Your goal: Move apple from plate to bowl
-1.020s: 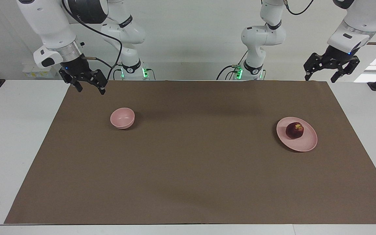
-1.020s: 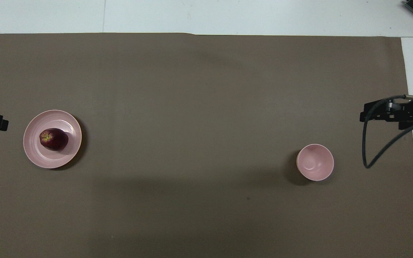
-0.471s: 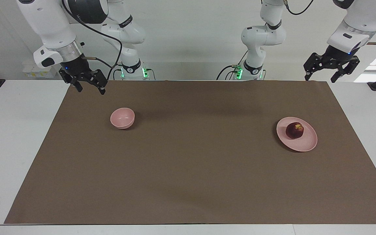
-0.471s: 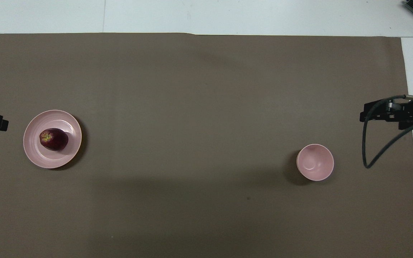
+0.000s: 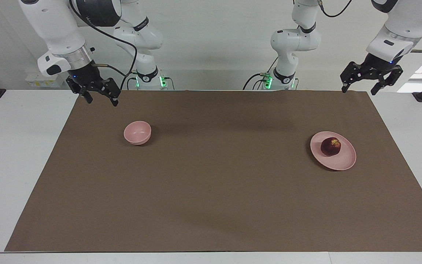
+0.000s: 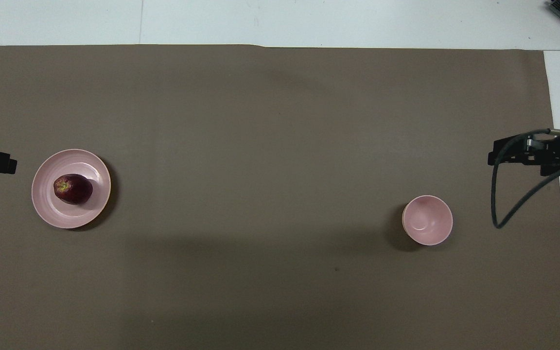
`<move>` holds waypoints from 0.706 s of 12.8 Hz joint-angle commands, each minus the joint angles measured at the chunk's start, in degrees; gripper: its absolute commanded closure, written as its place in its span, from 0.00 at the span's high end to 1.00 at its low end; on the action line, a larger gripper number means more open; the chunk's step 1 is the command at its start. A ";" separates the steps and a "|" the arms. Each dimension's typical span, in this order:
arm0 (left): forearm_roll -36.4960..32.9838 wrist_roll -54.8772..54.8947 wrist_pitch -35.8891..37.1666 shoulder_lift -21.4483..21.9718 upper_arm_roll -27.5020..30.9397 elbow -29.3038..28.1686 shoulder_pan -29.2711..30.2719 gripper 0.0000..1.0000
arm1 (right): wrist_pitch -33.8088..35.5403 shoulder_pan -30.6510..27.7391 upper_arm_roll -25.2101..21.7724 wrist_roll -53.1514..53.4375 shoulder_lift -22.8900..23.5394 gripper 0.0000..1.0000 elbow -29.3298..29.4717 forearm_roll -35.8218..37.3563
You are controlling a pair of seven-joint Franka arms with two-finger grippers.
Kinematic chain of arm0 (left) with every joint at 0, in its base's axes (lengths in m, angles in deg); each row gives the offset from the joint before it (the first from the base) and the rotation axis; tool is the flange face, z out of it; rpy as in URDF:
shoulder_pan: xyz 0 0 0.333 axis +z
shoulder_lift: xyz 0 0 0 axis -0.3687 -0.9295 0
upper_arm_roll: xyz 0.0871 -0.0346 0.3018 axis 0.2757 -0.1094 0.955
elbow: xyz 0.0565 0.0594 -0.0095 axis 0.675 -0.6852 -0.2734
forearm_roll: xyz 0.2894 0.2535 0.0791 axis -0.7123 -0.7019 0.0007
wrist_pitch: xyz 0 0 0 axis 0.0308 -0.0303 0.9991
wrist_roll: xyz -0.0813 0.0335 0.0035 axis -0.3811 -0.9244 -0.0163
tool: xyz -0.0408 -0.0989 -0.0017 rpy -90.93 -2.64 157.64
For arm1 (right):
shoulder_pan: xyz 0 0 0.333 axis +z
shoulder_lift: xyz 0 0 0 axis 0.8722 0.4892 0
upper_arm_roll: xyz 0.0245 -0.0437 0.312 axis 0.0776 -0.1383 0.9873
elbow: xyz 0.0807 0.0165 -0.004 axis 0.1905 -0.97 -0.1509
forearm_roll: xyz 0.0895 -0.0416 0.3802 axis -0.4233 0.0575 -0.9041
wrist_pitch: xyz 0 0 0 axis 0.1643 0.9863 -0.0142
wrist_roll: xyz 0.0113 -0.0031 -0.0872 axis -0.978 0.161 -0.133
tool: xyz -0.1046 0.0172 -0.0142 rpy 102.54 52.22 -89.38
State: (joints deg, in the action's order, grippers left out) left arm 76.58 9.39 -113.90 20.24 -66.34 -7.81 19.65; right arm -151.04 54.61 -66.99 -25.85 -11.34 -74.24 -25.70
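The apple [image 5: 330, 146] is seen resting on the plate [image 5: 344, 161], at the left arm's end; the bowl [image 5: 137, 132] stands well apart. Fingers are spread on the left gripper [image 5: 359, 89] and right gripper [image 5: 102, 100].

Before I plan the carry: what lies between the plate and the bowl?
Nothing: only bare brown mat between the plate and the bowl, clearest in the overhead view.

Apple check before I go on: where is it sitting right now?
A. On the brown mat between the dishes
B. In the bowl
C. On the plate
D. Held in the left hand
C. The apple rests on the plate at the left arm's end of the table; the bowl is empty and neither hand holds anything.
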 commanded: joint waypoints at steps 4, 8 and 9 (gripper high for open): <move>0.20 0.45 -19.92 2.20 0.23 -17.72 1.11 1.00 | -0.34 -0.40 0.14 -0.70 -0.60 1.00 -0.63 -1.02; 0.46 0.71 -32.50 1.50 0.23 -28.01 3.57 1.00 | -0.34 -0.40 0.14 -0.78 -0.60 1.00 -0.63 -1.02; 0.46 0.80 -34.53 1.32 0.23 -29.42 4.27 1.00 | -0.34 -0.40 0.14 -0.70 -0.60 1.00 -0.63 -1.02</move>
State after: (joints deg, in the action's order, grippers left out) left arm 76.67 9.39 -144.01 20.07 -65.68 -32.82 22.32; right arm -151.04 54.61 -66.99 -25.85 -11.34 -74.24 -25.70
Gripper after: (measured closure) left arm 0.000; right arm 0.000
